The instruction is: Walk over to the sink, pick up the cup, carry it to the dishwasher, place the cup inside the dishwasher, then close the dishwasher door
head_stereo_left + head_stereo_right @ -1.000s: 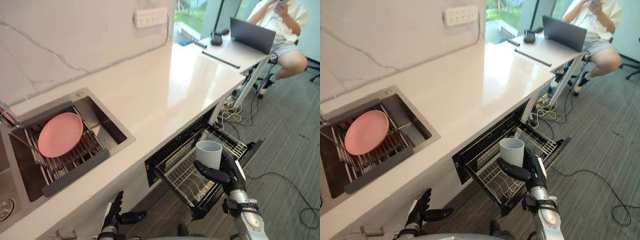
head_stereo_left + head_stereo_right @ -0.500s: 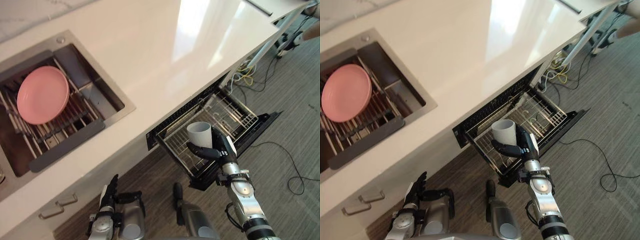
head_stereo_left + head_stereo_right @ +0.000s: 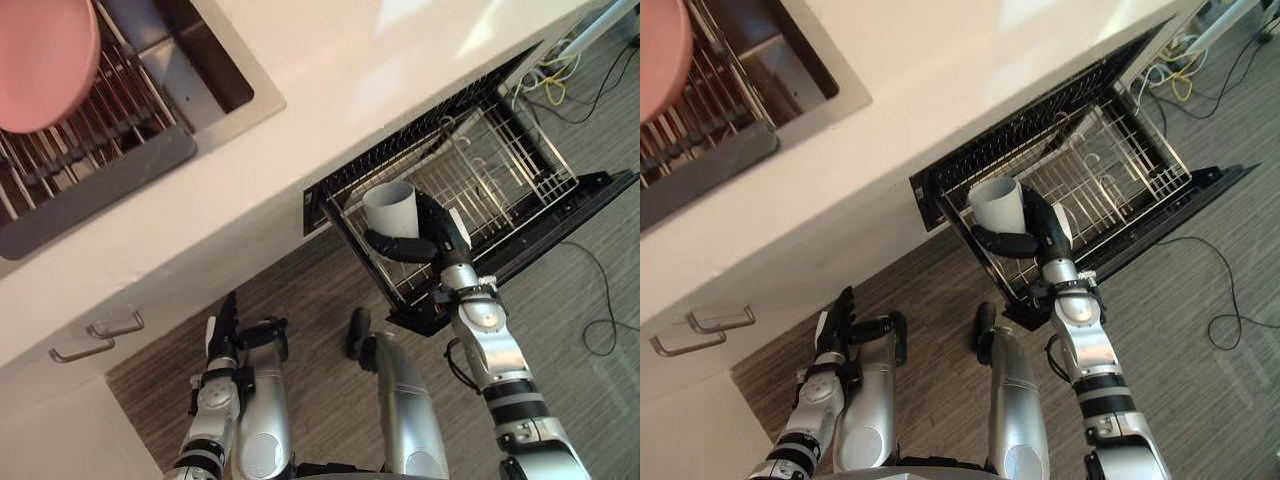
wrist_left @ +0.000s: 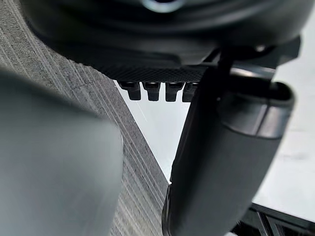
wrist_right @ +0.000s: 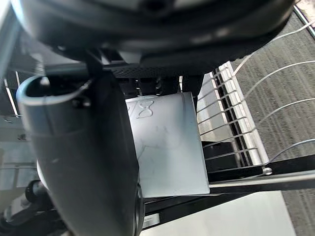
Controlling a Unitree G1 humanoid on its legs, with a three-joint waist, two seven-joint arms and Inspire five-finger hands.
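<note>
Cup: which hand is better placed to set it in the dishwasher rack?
Right. The right hand is curled round the cup, holding it above a corner of the pulled-out dishwasher rack. The left hand hangs open, low beside the cabinet, away from the rack.

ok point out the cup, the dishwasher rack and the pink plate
cup (image 3: pixel 392 212), left eye view, on its side wall just below the rim
dishwasher rack (image 3: pixel 505 165), left eye view, on the bare wire grid past the cup
pink plate (image 3: pixel 40 55), left eye view, on its face
</note>
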